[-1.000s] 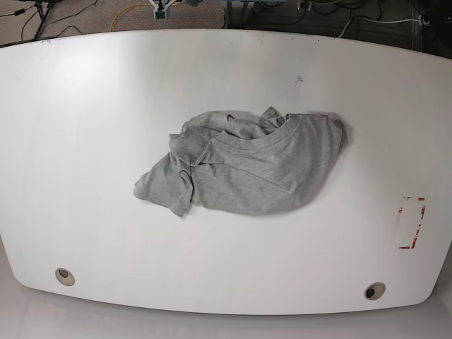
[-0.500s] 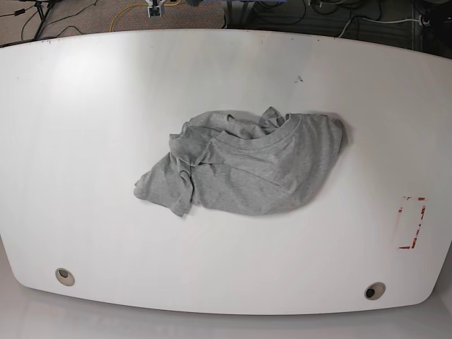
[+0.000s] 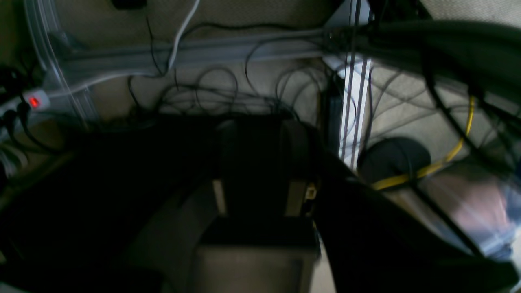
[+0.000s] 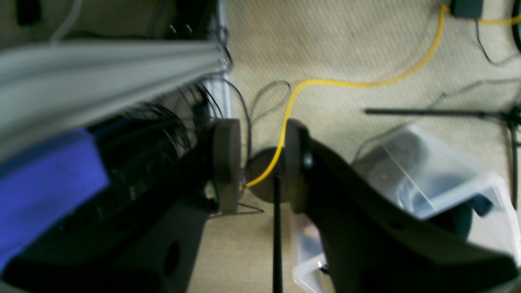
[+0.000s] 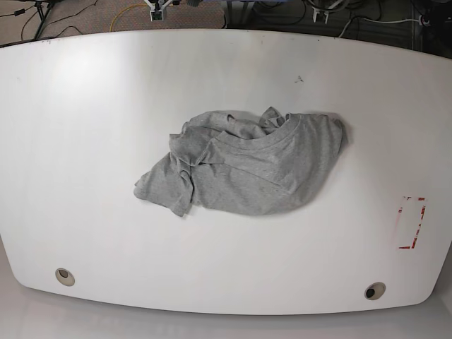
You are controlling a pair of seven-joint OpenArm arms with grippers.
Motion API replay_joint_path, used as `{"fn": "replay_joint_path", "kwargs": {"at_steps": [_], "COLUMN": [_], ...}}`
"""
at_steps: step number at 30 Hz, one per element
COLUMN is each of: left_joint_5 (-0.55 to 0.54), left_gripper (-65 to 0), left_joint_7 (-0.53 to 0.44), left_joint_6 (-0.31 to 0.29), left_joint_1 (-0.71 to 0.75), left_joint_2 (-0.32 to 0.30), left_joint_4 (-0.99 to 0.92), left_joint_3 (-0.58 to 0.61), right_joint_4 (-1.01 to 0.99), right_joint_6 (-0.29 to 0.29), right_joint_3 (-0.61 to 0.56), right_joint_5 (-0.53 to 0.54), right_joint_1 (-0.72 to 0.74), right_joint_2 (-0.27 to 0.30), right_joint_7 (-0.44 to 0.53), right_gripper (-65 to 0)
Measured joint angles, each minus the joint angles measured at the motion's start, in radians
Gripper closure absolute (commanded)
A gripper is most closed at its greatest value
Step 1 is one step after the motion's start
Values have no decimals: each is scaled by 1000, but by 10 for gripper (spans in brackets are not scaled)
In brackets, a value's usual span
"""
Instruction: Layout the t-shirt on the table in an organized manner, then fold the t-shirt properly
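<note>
Risks, as judged: shirt (image 5: 247, 166) lies bunched, layers overlapping, so a pinch into the heap could catch 2 layers at once and drag the whole bundle instead of spreading it. A pull on the loose flap at near left could twist the body further. Collar faces up toward far right; a grab there may stretch the neckband without opening the sleeves. Smooth counter (image 5: 85, 127) gives little friction, so the cloth may slide rather than unfold.

Grippers: right gripper (image 4: 258, 162) hangs off the counter over carpet and a yellow cable (image 4: 346, 83), pads parted with a clear gap, nothing between them. Left gripper (image 3: 258, 171) sits in deep shadow; can't tell whether parted or clenched.

Shirt: heather grey, crumpled, about centre of the counter, slightly right. Ribbed crew neck visible. No lettering showing. Red-outlined mark (image 5: 412, 222) lies well apart at right.
</note>
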Motion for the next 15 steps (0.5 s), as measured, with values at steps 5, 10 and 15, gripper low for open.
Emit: {"fn": "replay_joint_path", "kwargs": {"at_steps": [5, 10, 15], "left_joint_5": [0, 0, -3], "left_gripper": [-167, -167, -167], "left_joint_7": [6, -3, -5], "left_joint_6": [-7, -7, -7], "left_joint_1": [14, 11, 51], "left_joint_2": [3, 2, 3], "left_joint_4": [-5, 2, 79], "left_joint_3": [0, 0, 0], "right_joint_4": [17, 107, 185], "right_joint_6": [-1, -2, -3], "right_joint_3": [0, 0, 2], "right_joint_5": [0, 0, 0], "right_joint_1": [-11, -49, -101], "right_joint_2": [1, -2, -2], "right_joint_7": [-5, 3, -5], "right_gripper": [-171, -171, -171]}}
